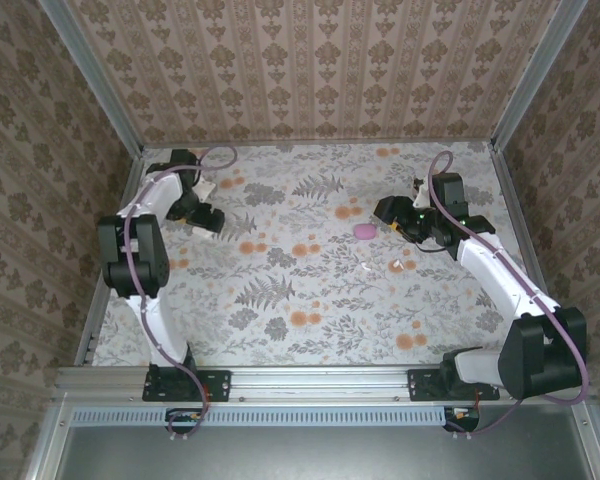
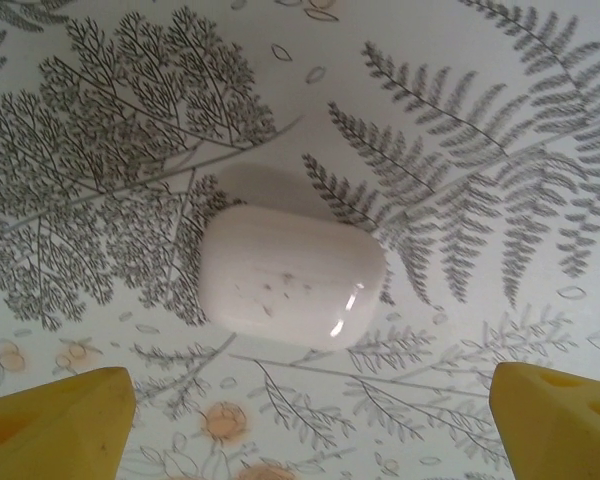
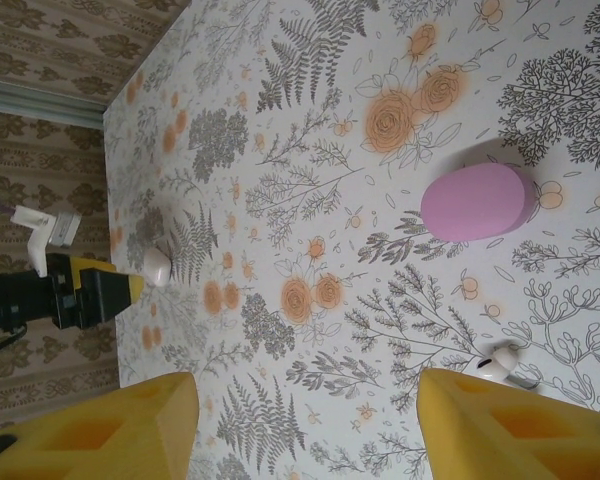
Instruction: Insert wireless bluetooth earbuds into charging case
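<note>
At far left, near the back corner of the flowered table (image 1: 310, 330), left claw (image 1: 206, 216) spread wide and gripping nothing, left fingers (image 2: 55, 425) yellow and set well apart at the bottom corners of the wrist view. Between and a little ahead of them, touching neither, white case (image 2: 292, 275): rounded, glossy, lid shut, lying flat on the cloth among printed ferns, a few dark specks on its top. Seen from across the table in the right wrist view, same case just off the tip of that claw. Farther right, around mid-table, pink case (image 1: 364, 231), also shut, flat on the cloth beside printed orange flowers, clear of both claws. A little right of it and nearer the arm bases, white earbud (image 3: 498, 362) loose on the cloth, outside either case, near the pink case but apart from it; in the right wrist view just beside the inner edge of one yellow finger, contact impossible to tell. At right, right claw (image 1: 383, 210) open, right fingers (image 3: 90, 430) apart with only tablecloth between, holding nothing, pointed leftward across the table
</note>
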Controlling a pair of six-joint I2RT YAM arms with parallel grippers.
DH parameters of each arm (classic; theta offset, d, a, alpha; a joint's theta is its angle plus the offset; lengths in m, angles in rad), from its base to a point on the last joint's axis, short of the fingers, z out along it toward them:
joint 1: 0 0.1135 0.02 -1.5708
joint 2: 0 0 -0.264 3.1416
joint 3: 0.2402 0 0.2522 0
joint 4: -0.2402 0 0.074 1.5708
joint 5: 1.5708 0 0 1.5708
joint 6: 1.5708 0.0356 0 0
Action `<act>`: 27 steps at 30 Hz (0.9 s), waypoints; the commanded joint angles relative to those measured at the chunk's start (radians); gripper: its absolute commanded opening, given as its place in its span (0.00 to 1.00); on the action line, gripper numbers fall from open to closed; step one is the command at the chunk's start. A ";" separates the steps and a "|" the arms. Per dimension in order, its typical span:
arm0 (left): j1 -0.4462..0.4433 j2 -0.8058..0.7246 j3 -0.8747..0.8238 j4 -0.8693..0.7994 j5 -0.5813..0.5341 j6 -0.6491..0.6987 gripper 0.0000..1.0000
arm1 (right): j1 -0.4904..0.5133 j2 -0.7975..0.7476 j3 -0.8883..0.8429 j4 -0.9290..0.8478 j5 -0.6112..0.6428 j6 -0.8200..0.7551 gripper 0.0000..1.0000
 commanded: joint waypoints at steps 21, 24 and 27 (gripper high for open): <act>0.031 0.235 0.222 -0.178 0.034 0.110 0.78 | 0.006 -0.013 -0.022 -0.005 -0.044 0.042 0.62; 0.026 0.242 0.220 -0.187 0.031 0.115 0.77 | 0.006 -0.015 -0.023 -0.001 -0.048 0.044 0.62; 0.020 0.246 0.216 -0.192 0.033 0.117 0.77 | 0.006 -0.015 -0.020 -0.003 -0.047 0.044 0.62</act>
